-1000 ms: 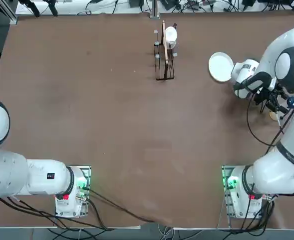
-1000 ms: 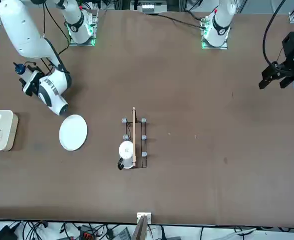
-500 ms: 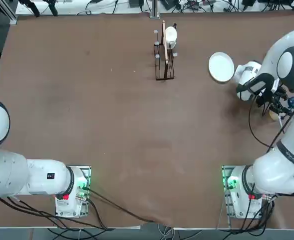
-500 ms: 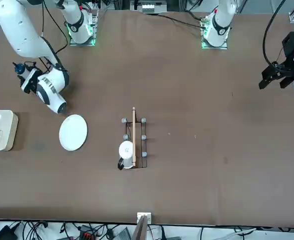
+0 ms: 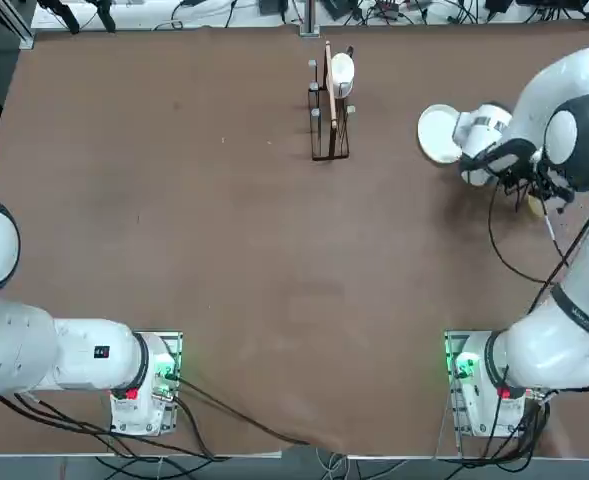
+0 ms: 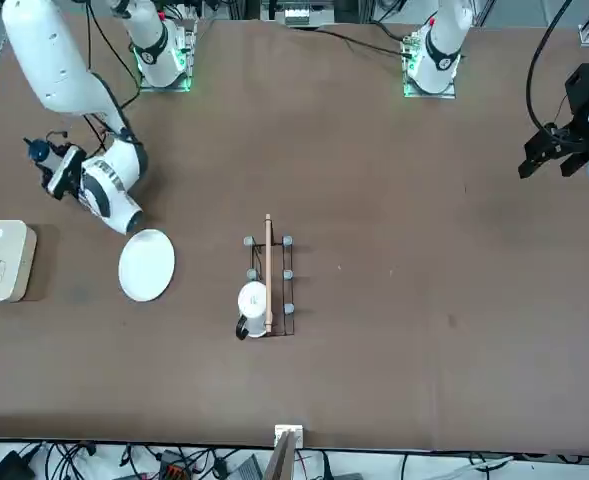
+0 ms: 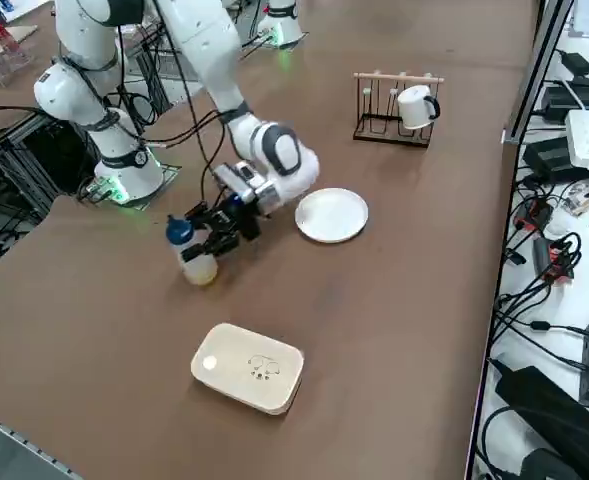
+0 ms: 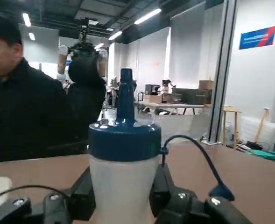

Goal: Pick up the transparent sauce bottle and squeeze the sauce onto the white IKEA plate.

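1 gripper, right, clamped on 1 bottle; 1 plate, 1 white container, 1 mug on 1 rack.

Blue-capped translucent bottle — upright between fingers — near white plate.

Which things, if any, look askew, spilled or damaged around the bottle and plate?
Nothing stands out: the sauce bottle is upright between the right gripper's jaws, its tethered cap hanging off the nozzle, and the white plate lies flat, with no spill visible.
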### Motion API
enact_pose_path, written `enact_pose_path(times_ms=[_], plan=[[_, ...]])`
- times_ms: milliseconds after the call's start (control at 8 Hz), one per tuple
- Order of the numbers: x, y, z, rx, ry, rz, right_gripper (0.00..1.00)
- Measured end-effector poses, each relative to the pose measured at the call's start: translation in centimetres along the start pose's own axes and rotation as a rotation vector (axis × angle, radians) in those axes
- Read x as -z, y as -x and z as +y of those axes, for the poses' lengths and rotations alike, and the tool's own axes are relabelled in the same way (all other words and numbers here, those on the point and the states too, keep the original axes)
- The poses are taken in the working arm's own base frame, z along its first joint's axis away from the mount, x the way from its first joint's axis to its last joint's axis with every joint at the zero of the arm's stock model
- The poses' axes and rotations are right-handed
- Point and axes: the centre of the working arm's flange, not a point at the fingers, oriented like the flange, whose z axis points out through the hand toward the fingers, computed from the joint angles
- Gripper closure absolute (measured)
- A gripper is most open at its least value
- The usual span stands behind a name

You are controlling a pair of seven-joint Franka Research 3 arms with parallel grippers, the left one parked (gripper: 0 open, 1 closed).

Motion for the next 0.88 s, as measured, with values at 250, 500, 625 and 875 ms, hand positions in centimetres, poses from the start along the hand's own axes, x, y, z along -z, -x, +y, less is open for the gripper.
enact_pose_path(times_ms=[250, 500, 625, 875], plan=[[5.6, -5.1, -2.2, 0.058, -0.01, -0.095, 0.48], [11.6, -9.8, -4.4, 0.153, -0.046, -0.239, 0.48], [15.3, -11.4, -4.4, 0.212, -0.086, -0.307, 0.48], [22.2, -12.2, -3.3, 0.305, -0.184, -0.429, 0.48]])
